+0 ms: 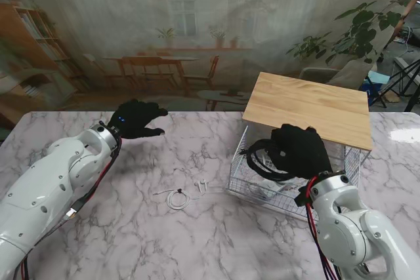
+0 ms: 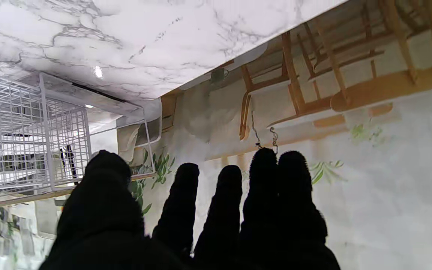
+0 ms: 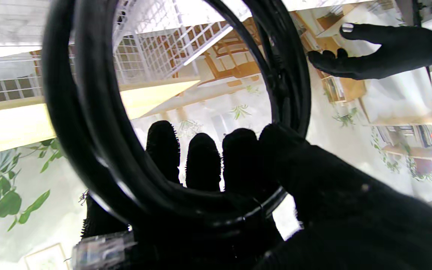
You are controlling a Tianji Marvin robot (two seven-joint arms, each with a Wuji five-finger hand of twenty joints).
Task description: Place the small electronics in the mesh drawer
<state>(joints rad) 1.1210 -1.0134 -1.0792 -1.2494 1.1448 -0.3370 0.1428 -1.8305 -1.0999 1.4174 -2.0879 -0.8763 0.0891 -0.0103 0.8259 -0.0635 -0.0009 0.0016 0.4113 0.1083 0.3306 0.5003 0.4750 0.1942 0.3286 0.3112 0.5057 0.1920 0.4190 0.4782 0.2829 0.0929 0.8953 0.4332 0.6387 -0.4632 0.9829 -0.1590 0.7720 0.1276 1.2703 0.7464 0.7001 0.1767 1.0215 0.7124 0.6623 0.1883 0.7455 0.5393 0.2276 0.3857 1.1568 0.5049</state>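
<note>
No readable brand, label or writing on anything; a small blue light shows on the back of the left hand (image 1: 136, 119), nothing more legible. Left hand sits near the table's (image 1: 131, 227) far left edge, black-gloved, fingers (image 2: 223, 210) loosely extended and apart, holding nothing, thumb pointing right. Toward the middle of the table, nearer to me, lies a coiled white cable (image 1: 177, 198), with white earbuds (image 1: 201, 183) just beside it on its right, both loose on the marble and well apart from either hand. Right of these stands the mesh drawer (image 1: 256, 185), white wire, near the table's right edge, topped by a light wooden board (image 1: 308, 108); some pale items lie inside the drawer, too unclear to identify. Right hand (image 1: 298, 152) is over the drawer's front opening, fingers curled around a coil of black cable (image 3: 88, 131), gripping it; the right wrist view shows the black loops crossing the palm and a clear plastic plug (image 3: 103, 249) at one cable end, thumb pressed against the coil. Surface is white marble-pattern with grey veins, glossy, with a light glare spot at the far right corner. Behind the table hangs a printed backdrop of a cafe scene with wooden chairs, a table and shelves; printed green leafy plants stand at the far right, and tripod legs are beside them.
</note>
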